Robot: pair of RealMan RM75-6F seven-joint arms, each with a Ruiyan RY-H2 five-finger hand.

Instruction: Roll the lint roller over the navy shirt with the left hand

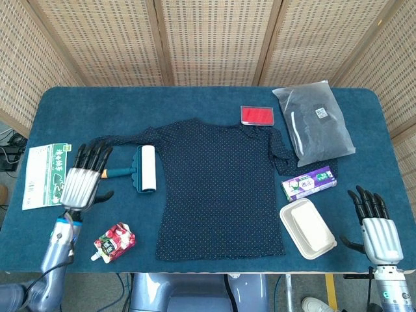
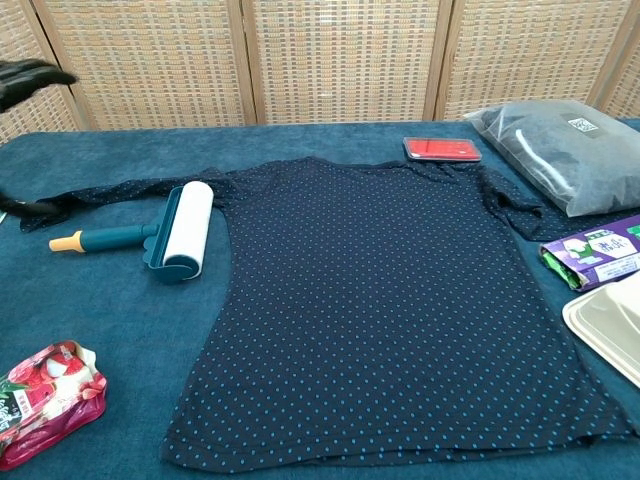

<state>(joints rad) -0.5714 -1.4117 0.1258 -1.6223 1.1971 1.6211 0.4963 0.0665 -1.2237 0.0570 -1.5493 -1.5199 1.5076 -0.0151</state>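
The navy dotted shirt [image 1: 218, 185] [image 2: 400, 300] lies flat in the middle of the blue table. The lint roller [image 1: 142, 169] [image 2: 170, 233], teal with a white roll and a yellow handle tip, lies by itself on the table just off the shirt's left edge, its handle pointing left. My left hand [image 1: 82, 181] is open with fingers spread, left of the roller and apart from it; in the chest view only its dark fingertips [image 2: 25, 78] show at the top left corner. My right hand [image 1: 376, 227] is open at the table's front right corner.
A red snack pouch [image 1: 114, 240] lies at the front left and a green-white leaflet [image 1: 45, 175] at the left edge. On the right are a red case [image 1: 258, 115], a dark plastic bag [image 1: 313, 127], a purple box [image 1: 309, 182] and a white container [image 1: 307, 228].
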